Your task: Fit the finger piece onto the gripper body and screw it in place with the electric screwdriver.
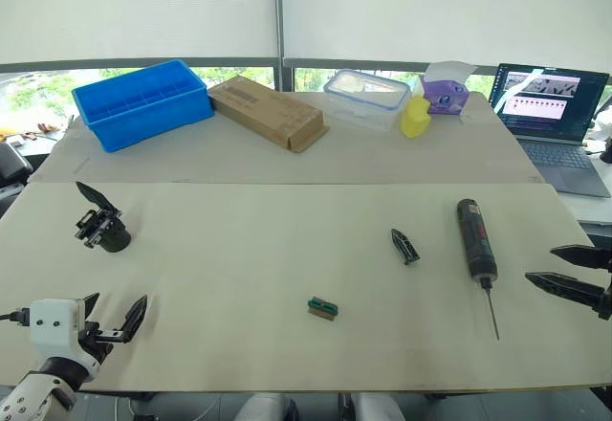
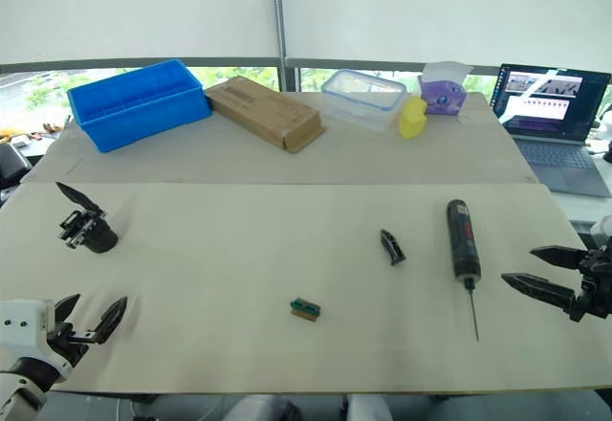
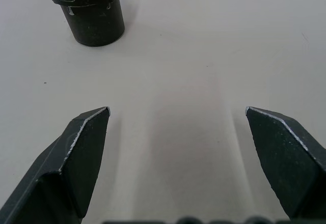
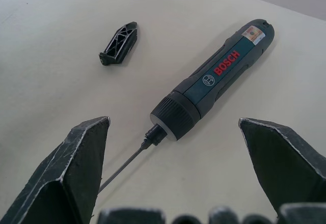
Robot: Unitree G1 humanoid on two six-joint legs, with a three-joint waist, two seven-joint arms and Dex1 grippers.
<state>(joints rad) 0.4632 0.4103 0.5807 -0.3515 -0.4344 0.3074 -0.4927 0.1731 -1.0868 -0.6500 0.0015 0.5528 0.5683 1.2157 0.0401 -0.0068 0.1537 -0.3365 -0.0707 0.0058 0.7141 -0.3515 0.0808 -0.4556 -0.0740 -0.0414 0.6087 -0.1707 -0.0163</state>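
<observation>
The gripper body (image 1: 102,227) lies at the table's left, a black cylinder with one pointed finger sticking up and back; it also shows in the left wrist view (image 3: 94,10). My left gripper (image 1: 115,316) hovers open a hand's width in front of it, empty. The finger piece (image 1: 404,246) lies right of centre. The electric screwdriver (image 1: 475,240) lies to its right, bit toward the front edge. My right gripper (image 1: 566,270) is open just right of the screwdriver, facing it. In the right wrist view the screwdriver (image 4: 219,76) and finger piece (image 4: 119,43) lie ahead of the fingertips.
A small green-and-brown block (image 1: 322,307) lies near the table's front centre. Along the back stand a blue bin (image 1: 143,102), a cardboard box (image 1: 268,111), a clear lidded container (image 1: 366,99), a yellow object (image 1: 415,116), a purple tissue box (image 1: 446,90) and a laptop (image 1: 555,115).
</observation>
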